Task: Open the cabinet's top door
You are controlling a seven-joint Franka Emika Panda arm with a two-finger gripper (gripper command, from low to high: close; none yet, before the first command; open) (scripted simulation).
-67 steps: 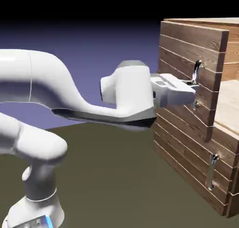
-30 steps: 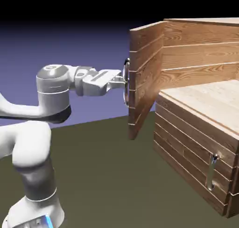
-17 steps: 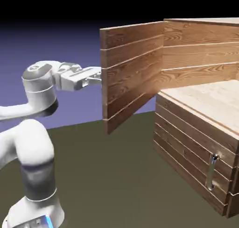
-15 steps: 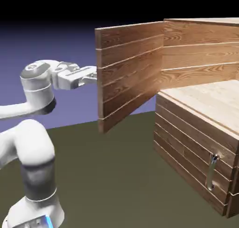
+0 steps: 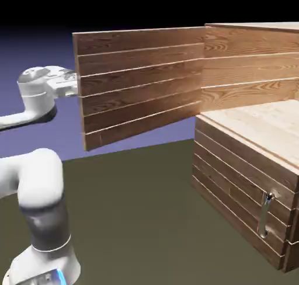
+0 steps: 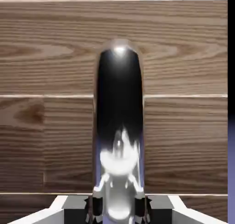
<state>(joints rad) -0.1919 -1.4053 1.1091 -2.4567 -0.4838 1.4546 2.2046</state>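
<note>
Blue-violet backdrop fading to black fills the space behind a dark olive table (image 5: 134,208), on which the cabinet (image 5: 257,132) stands at the exterior view's right, cut off by the frame's right edge. Its top door (image 5: 140,82), six horizontal brown planks, is swung wide open away from the cabinet's body, hinged at the cabinet's front corner and reaching toward the exterior view's left, with its plain face toward the camera. The opened compartment shows pale wood inside. Below it, the lower door (image 5: 239,202) is shut, its short straight silver handle (image 5: 266,215) standing near the cabinet's right end.

At the door's free edge the white arm (image 5: 38,179) reaches in from the left; the hand passes behind the planks, so the gripper itself is hidden in this view. In the hand view the gripper (image 6: 118,208) is clamped on the curved silver bar handle (image 6: 119,126), which rises large between the grey fingertips (image 6: 94,204). Brown planks fill the rest of that view, with a thin strip of violet backdrop past the door's edge at the right
</note>
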